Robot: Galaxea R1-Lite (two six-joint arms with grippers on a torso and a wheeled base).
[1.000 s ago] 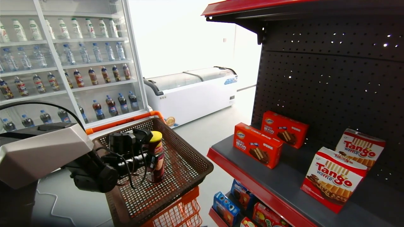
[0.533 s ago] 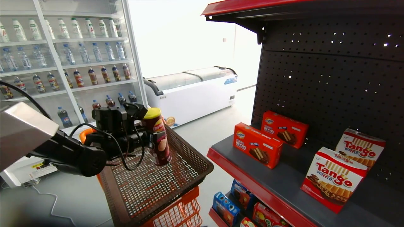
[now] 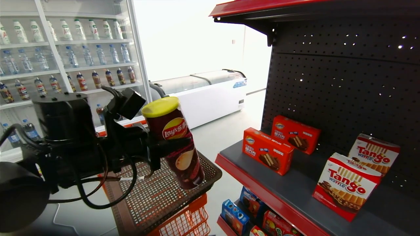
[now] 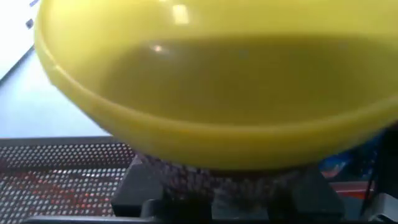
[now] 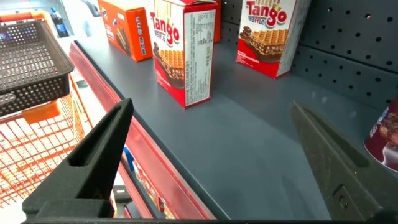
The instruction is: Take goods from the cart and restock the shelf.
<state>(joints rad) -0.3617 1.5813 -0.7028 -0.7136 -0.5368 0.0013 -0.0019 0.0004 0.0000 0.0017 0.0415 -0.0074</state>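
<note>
Shop aisle as I see it from the head camera, with a glass-door drinks cooler (image 3: 65,65) and a white chest freezer (image 3: 200,95) at the back. My left hand (image 3: 167,147) is clamped round the middle of the chip can (image 3: 183,167), a dark red tube with a yellow lid (image 3: 160,106). The can is held in the air and tilted, its lid end leaning toward the cooler, its base over the near rim of the brown mesh cart basket (image 3: 210,177). In the left wrist view the lid (image 4: 217,93) sits close under the lens, with basket mesh (image 4: 56,174) behind it.

My right hand (image 5: 214,162) has its two dark fingers (image 5: 93,162) wide apart, holding nothing, and hovers over the grey shelf (image 5: 249,149). On that shelf (image 3: 295,186) stand two orange-red boxes (image 3: 267,150) toward the aisle end. Two red-and-white wafer boxes (image 3: 347,185) stand farther along, upright and well apart from the can. The right wrist view shows the wafer boxes (image 5: 186,50) ahead of the hand. It also shows part of another dark red can (image 5: 385,140) at the frame edge. Blue and red packets (image 3: 249,209) lie on the lower shelf level.
</note>
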